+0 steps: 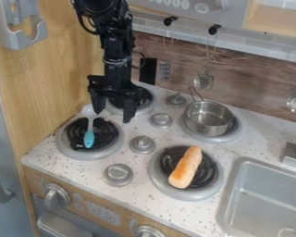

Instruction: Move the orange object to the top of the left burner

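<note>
Pick not done: roll (pixel 185 167) on right front burner (pixel 208 173), lower right of centre. End effector (pixel 113 115) wide and empty, upper left. Left to do: grasp, lift, place on left burner (pixel 107 136), mid-left, beside spoon (pixel 89 134).

A metal saucepan (pixel 207 121) sits on the back right burner (pixel 236 135). Left of the saucepan, well apart, lies a gray and teal spoon (pixel 89 138). Gray knobs (pixel 142 144) stand left and front left of the saucepan. A perforated utensil (pixel 203 81) hangs behind the saucepan; a sink (pixel 228 199) is to its front right.
</note>
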`<state>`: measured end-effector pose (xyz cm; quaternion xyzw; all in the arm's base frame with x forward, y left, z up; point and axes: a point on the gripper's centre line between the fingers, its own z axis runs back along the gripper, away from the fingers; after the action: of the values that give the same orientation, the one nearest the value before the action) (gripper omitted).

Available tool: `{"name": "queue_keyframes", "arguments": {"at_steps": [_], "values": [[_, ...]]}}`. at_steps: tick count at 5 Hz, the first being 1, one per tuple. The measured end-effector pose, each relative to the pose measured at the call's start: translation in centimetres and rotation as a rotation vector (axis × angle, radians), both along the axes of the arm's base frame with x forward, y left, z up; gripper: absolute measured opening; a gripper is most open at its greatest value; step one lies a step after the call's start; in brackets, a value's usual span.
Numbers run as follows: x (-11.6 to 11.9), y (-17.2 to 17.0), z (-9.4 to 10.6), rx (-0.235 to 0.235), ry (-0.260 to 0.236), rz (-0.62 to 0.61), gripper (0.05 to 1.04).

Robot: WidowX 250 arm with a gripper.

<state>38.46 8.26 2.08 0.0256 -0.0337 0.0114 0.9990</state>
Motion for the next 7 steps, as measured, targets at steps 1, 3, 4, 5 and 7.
{"name": "queue_keyframes", "arguments": {"at_steps": [1, 3, 4, 5, 7], "values": [[-0.6, -0.2, -1.6, -0.015, 0.042, 0.001, 0.999], [-0.3, -5.1, -2.4, -0.054, 0.038, -0.137, 0.999], [0.0, -8.3, -2.4, -0.078, 0.027, -0.212, 0.999], [0.2, -11.7, -2.0, -0.108, 0.019, -0.273, 0.999], [0.3, -15.2, -5.2, -0.098, 0.075, -0.297, 0.999]]}}
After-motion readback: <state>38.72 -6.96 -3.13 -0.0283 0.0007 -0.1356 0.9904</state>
